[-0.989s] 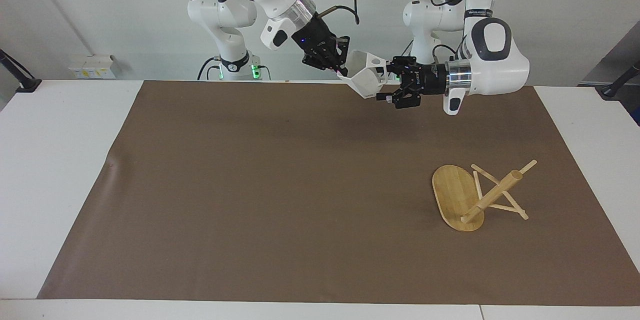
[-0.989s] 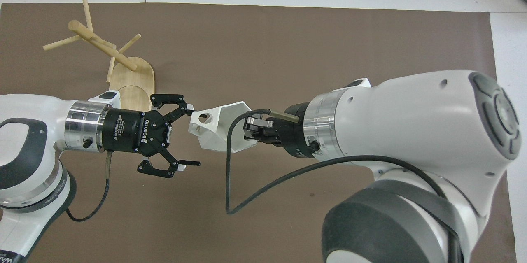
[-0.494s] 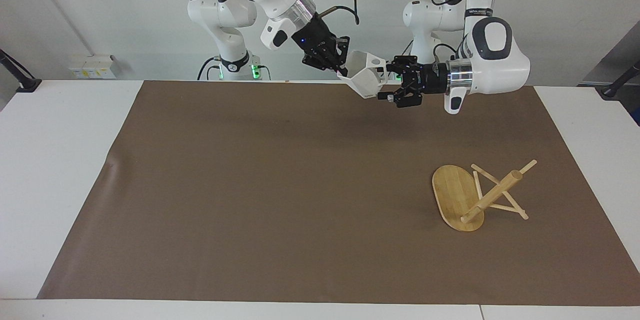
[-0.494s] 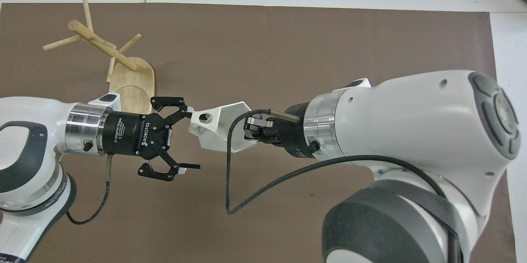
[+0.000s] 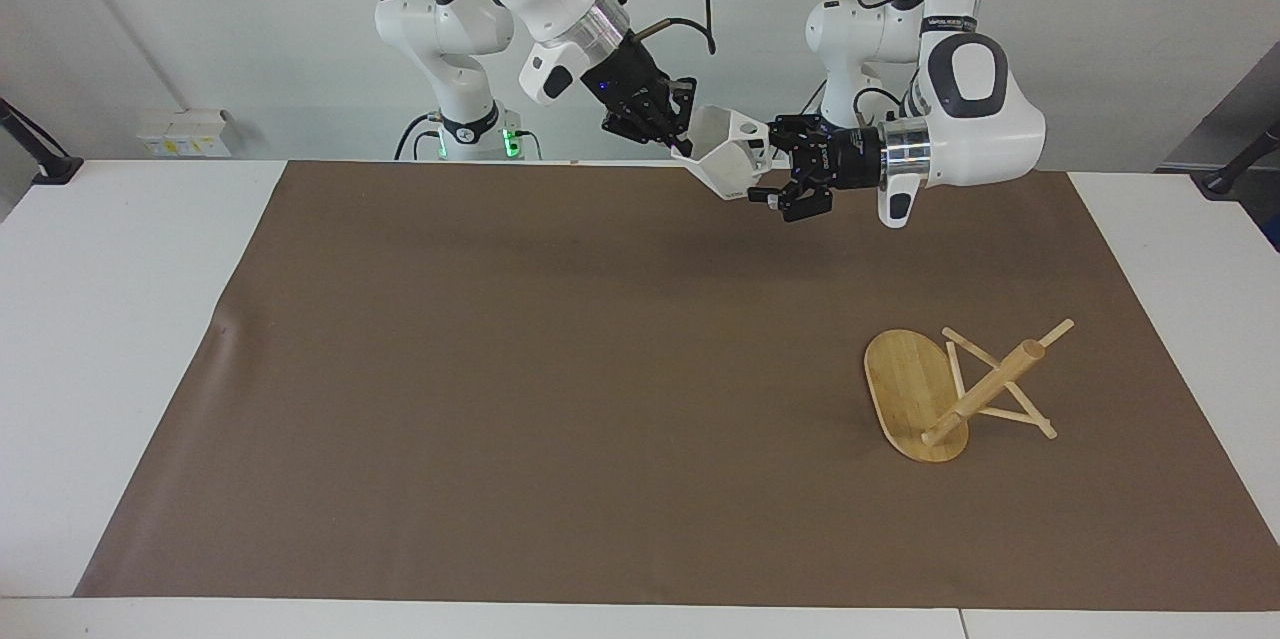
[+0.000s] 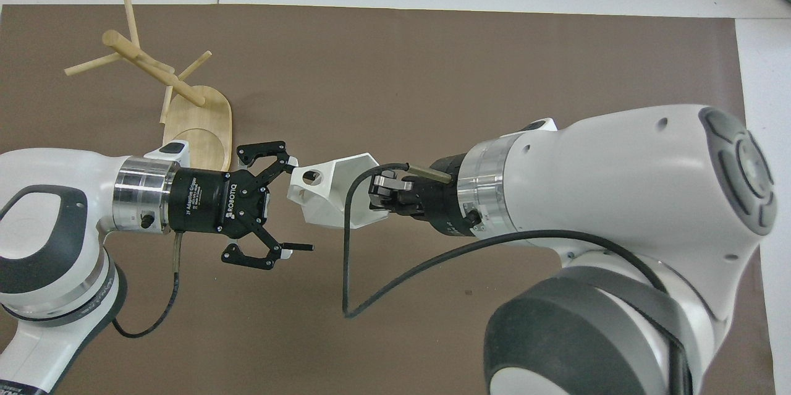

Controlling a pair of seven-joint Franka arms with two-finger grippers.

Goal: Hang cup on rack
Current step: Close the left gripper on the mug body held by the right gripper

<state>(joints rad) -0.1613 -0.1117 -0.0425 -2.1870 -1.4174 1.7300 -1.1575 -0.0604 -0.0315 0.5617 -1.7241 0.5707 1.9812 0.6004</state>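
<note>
- While it hangs in the air over the brown mat (image 5: 560, 369), the right gripper (image 5: 672, 134) (image 6: 378, 192) comes first in the facing view: it is clamped on the rim of the cup, over the robots' edge of the mat.
- The cup (image 5: 733, 157) (image 6: 334, 192), white and faceted, is held tipped on its side between the two grippers, its handle with the round hole turned toward the left gripper.
- The left gripper (image 5: 772, 187) (image 6: 291, 206) is level with the cup, pointing sideways at it; its fingers are spread wide, one finger (image 6: 279, 163) just at the handle, the other (image 6: 290, 248) well clear of the cup. Whether the first one touches the handle, I cannot tell.
- The rack (image 5: 950, 391) (image 6: 162, 83) stands upright on the mat, toward the left arm's end of it and farther from the robots than the cup; its oval base lies flat, and the post rises from it, with pegs sticking out.
</note>
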